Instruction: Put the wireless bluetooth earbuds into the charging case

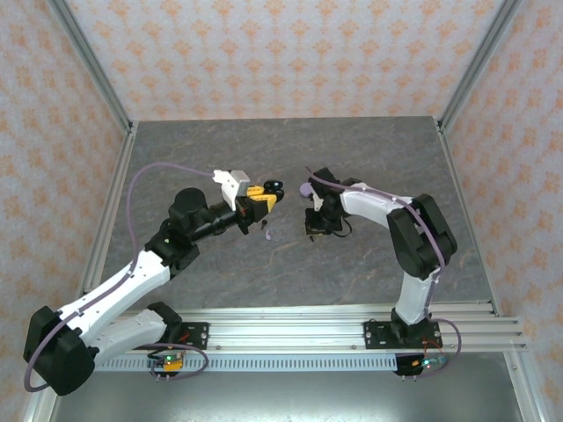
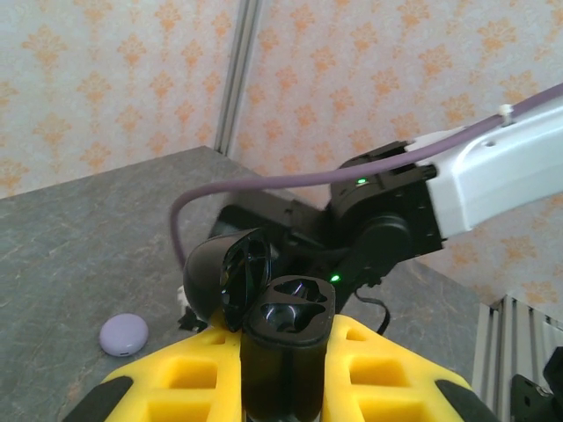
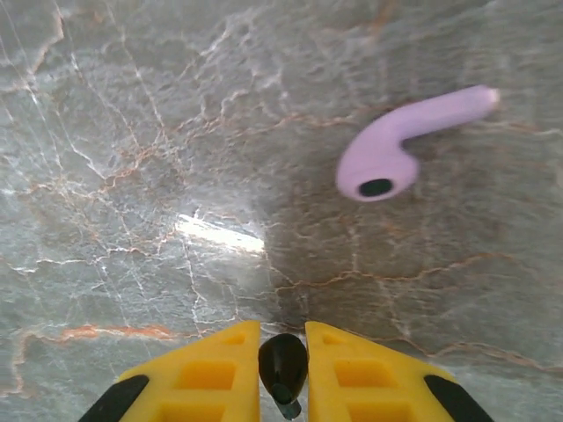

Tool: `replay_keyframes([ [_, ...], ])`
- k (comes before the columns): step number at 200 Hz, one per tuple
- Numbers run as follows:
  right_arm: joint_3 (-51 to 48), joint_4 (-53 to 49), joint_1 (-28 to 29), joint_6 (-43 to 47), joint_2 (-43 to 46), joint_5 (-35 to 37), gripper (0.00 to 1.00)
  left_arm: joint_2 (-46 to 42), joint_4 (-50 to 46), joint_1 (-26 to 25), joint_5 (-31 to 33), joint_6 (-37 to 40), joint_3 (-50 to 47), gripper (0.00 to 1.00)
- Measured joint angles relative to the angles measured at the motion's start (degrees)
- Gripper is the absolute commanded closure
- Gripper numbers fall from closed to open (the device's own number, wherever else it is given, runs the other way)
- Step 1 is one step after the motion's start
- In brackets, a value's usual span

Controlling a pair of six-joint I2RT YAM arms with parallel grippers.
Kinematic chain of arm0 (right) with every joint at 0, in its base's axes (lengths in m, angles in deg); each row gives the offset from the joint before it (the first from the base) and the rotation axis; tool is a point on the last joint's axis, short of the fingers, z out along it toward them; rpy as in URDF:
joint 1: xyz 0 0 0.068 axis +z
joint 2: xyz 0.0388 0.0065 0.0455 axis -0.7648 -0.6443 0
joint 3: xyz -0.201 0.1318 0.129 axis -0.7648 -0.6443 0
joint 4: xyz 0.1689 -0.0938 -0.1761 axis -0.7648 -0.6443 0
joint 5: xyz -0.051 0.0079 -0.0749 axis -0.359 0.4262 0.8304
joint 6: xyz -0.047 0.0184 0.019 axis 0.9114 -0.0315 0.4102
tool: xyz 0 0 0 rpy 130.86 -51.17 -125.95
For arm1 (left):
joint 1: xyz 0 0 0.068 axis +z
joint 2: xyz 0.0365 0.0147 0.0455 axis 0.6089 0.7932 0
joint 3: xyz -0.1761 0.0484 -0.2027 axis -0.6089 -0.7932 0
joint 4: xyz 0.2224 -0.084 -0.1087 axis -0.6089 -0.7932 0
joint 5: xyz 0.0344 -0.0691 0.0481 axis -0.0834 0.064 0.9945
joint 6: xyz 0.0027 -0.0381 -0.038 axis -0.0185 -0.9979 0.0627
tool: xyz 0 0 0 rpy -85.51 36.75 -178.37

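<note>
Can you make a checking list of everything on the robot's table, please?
Surface: grey marbled tabletop.
Job's things: black charging case, lid open, held off the table; black earbud, pinched; lilac earbud, loose on the tabletop; closed lilac case, lying on the tabletop.
Clutter: nothing seen.
End effectors: left end effector shut on the black charging case; right end effector shut on the black earbud.
Cables: purple cable running along each arm.
Surroundings: patterned peach walls, metal frame posts.
</note>
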Motion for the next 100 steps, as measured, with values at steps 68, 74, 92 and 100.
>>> replay_keyframes([
  [68,-9.22,11.21,-8.94,-6.8,11.19,-10.69,0.83,4.42,1.27,-0.04,5.75,-2.23,-0.17,0.86],
  [74,-9.68,11.91,-9.73,-7.3,12.2,-11.39,0.83,5.05,1.64,-0.04,6.25,-2.64,-0.24,0.86],
  [92,-10.54,13.62,-11.63,-8.74,15.17,-13.31,0.83,6.51,3.32,-0.04,6.93,-3.61,-0.81,0.86],
  [100,-10.69,14.27,-12.17,-9.35,16.52,-14.01,0.83,7.19,4.5,-0.04,7.04,-4.22,-1.25,0.86],
])
